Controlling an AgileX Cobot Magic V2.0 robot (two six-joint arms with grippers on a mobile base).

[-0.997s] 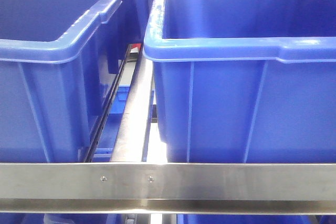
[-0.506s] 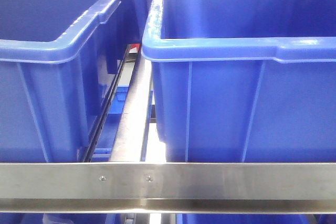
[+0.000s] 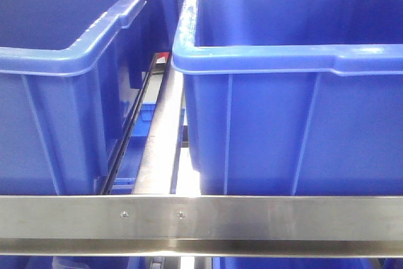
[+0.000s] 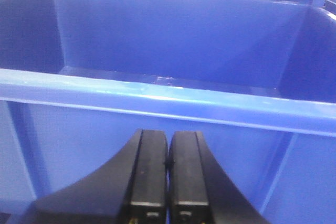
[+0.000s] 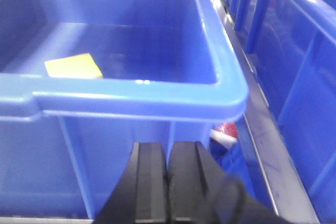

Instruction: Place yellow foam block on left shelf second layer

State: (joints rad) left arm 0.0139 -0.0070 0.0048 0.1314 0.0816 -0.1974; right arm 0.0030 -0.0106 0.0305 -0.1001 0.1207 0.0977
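As a second ago, nothing moved in the front view: two blue bins (image 3: pixel 264 92) behind the steel shelf rail (image 3: pixel 201 218). Left claw (image 4: pixel 168 166) and right claw (image 5: pixel 168 177) both clenched, empty. Yellow foam block (image 5: pixel 73 66) lying on the bin floor past the right claw.

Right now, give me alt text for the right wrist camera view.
A yellow foam block lies on the floor of a blue bin, seen over its near rim. The right pincer is shut below, outside the bin, holding nothing.
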